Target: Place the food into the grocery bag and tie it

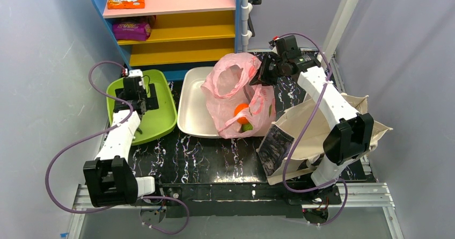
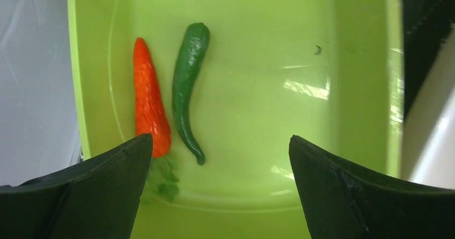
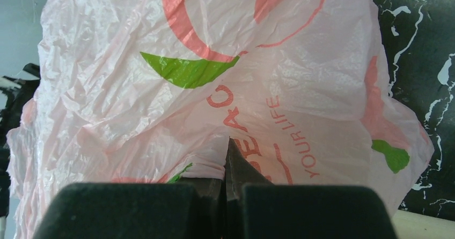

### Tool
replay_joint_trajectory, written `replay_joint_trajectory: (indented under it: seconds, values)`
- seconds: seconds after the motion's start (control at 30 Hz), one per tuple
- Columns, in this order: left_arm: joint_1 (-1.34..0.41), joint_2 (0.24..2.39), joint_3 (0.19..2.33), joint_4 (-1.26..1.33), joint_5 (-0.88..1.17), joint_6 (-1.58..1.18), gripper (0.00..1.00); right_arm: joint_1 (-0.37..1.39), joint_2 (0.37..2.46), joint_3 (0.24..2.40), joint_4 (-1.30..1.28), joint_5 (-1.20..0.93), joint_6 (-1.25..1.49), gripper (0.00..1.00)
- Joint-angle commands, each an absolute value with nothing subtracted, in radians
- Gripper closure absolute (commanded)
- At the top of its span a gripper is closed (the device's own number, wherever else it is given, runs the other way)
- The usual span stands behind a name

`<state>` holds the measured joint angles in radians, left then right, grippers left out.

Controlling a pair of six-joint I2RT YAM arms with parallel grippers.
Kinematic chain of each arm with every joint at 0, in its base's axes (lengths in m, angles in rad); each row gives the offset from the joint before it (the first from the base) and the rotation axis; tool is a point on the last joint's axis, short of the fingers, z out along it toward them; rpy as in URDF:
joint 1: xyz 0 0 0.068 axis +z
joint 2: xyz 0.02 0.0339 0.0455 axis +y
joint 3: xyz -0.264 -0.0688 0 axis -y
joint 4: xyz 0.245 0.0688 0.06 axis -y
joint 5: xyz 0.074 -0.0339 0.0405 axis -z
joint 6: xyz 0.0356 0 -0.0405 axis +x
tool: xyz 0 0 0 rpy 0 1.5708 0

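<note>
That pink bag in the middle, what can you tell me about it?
The pink bag is thin, crinkled, translucent plastic with red lettering and green leaf prints. It stands slumped, mouth open, partly on the white tray. An orange fruit shows through its side. The right tool is shut, pinching a fold.

Carrot (image 2: pixel 149 96) and pepper (image 2: pixel 188 94) are lying side by side in the left tray (image 1: pixel 161 118). The bag (image 1: pixel 230 78) is sitting partly on the middle tray (image 1: pixel 196 107), with the tote (image 1: pixel 276 147) standing just right of it.
</note>
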<state>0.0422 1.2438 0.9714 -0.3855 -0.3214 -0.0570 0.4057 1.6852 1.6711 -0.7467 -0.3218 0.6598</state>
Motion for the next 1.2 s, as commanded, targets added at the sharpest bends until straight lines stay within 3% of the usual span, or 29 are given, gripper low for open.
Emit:
replay_joint_trajectory:
  seconds: [0.0, 0.23, 0.43, 0.77, 0.9, 1.17]
  values:
    - [0.164, 1.285, 0.921, -0.18, -0.201, 0.106, 0.02, 0.4, 1.629, 1.652, -0.683, -0.367, 0.654, 0.99]
    - [0.235, 1.475, 0.95, -0.101, -0.351, 0.092, 0.02, 0.4, 1.64, 1.641, -0.658, -0.409, 0.657, 0.99]
    - [0.259, 1.619, 0.98, -0.052, -0.318, 0.078, 0.02, 0.4, 1.649, 1.642, -0.665, -0.423, 0.659, 0.99]
    - [0.306, 1.733, 1.041, -0.071, -0.189, 0.058, 0.12, 0.4, 1.646, 1.669, -0.681, -0.411, 0.664, 0.99]
    - [0.307, 1.733, 1.041, -0.066, -0.168, 0.064, 0.19, 0.402, 1.656, 1.683, -0.687, -0.419, 0.671, 0.99]
    - [0.306, 1.744, 1.057, -0.094, -0.147, 0.063, 0.44, 0.402, 1.638, 1.668, -0.693, -0.421, 0.678, 0.99]
